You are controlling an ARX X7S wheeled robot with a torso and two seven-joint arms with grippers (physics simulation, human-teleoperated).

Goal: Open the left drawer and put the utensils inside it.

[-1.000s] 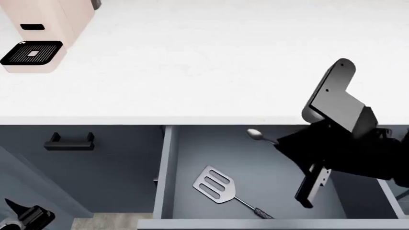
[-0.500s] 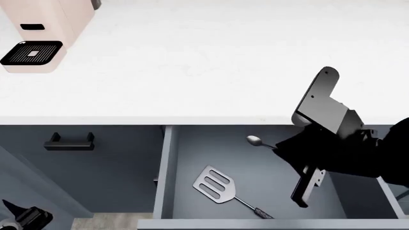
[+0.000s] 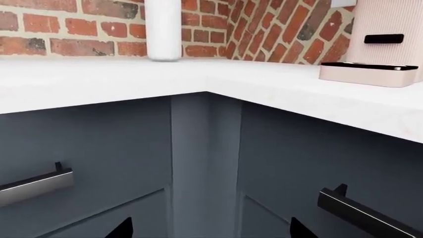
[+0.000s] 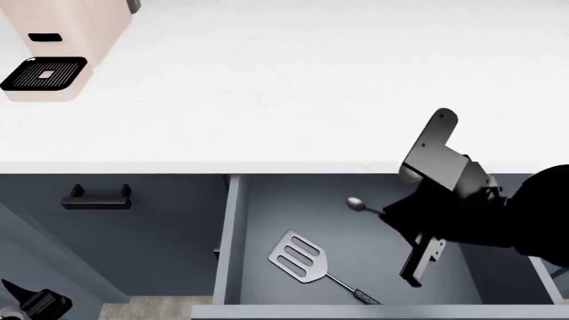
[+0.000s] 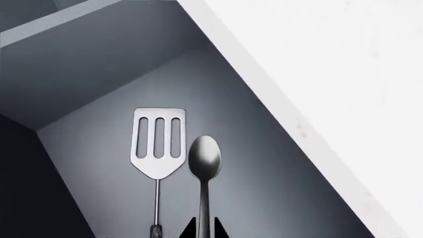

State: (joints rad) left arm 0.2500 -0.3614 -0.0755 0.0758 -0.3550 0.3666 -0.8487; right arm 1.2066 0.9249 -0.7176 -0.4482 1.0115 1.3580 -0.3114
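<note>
The right drawer (image 4: 266, 207) stands pulled out below the white counter, its grey-blue floor showing. A slotted metal spatula (image 4: 300, 257) lies flat on that floor, handle toward the drawer front. My right gripper (image 4: 384, 213) hangs over the drawer's middle, shut on the thin handle of the teaspoon (image 4: 356, 203). In the right wrist view the teaspoon (image 5: 204, 161) sticks out from the gripper (image 5: 204, 229), bowl beside the spatula (image 5: 158, 144) and above the drawer floor (image 5: 264, 178). My left gripper (image 4: 26, 297) is low at the left, open (image 3: 210, 230), with nothing between its fingers.
A pinkish machine (image 4: 53, 47) sits on the counter's (image 4: 284, 87) far left. A narrower drawer front with a short black handle (image 4: 96, 198) is left of the open drawer. The left wrist view faces a cabinet corner with two bar handles (image 3: 370, 215) and a white cylinder (image 3: 163, 29).
My right arm has come down and slightly left, carrying the teaspoon lower into the drawer. The spatula has not moved. The left gripper has sunk a little.
</note>
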